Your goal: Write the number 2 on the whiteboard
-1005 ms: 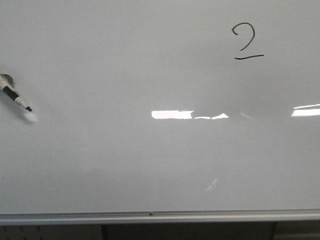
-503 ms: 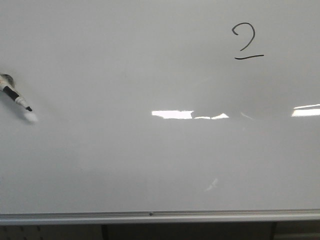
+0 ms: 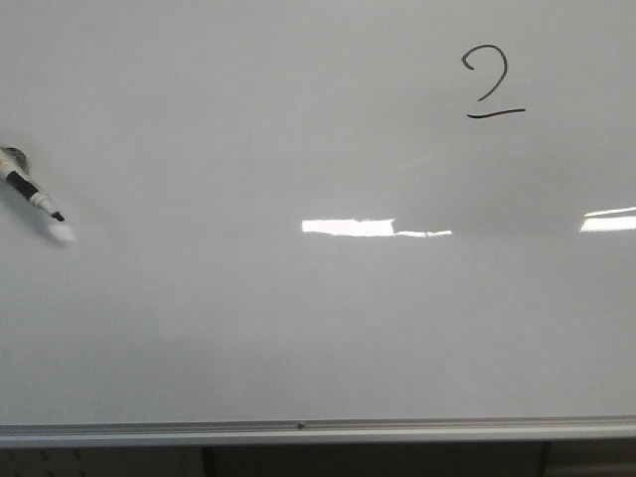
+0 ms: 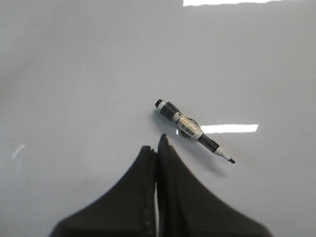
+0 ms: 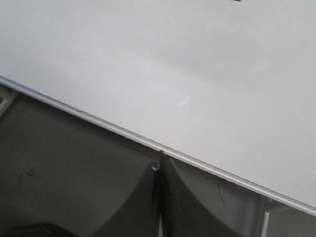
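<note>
The whiteboard (image 3: 298, 298) fills the front view, with its silver edge rail (image 3: 298, 429) along the near side. The number 2 (image 3: 489, 84) is drawn in thin black at the far right. An uncapped black-and-white marker (image 3: 32, 194) lies on the board at the left edge; it also shows in the left wrist view (image 4: 192, 130). My left gripper (image 4: 157, 143) is shut and empty, its tips just short of the marker. My right gripper (image 5: 159, 160) is shut and empty, at the board's rail (image 5: 123, 131), off the board. Neither gripper shows in the front view.
Bright white light reflections (image 3: 348, 228) lie across the board's middle and at its right edge (image 3: 608, 221). Below the rail is a grey surface (image 5: 59, 168) and a dark frame (image 3: 378, 459).
The reflections in the middle of the board have shifted and a faint mark lower down has gone. The marker and the digit have not moved.
</note>
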Motion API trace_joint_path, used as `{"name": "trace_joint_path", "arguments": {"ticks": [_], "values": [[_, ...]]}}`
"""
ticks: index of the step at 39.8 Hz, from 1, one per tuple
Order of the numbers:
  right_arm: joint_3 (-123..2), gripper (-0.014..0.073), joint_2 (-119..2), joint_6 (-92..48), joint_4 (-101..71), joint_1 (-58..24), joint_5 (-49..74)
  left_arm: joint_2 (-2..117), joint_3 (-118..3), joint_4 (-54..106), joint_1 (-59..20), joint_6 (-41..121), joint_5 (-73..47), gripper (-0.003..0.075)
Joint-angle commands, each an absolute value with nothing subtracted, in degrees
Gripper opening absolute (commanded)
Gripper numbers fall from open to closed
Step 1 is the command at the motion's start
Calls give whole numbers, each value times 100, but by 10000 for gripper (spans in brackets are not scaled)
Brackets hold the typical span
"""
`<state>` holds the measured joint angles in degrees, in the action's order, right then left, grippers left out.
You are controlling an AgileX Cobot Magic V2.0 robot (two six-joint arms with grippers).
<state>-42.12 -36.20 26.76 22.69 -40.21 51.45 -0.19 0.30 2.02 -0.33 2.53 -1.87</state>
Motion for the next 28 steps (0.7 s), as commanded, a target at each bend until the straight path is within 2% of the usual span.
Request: {"name": "trace_joint_path", "arguments": {"ticks": [1,12,28], "values": [[-4008,-68,-3097,2650,2193,-3432,4432,-133,156,214,-40,185,271,-20],[-2444,-66,-1360,955,1338,-1894,2316,-133,156,214,-40,185,271,-20],[-431,-69,56,928,1348,-182,245,-133,156,214,-40,185,271,-20]]}}
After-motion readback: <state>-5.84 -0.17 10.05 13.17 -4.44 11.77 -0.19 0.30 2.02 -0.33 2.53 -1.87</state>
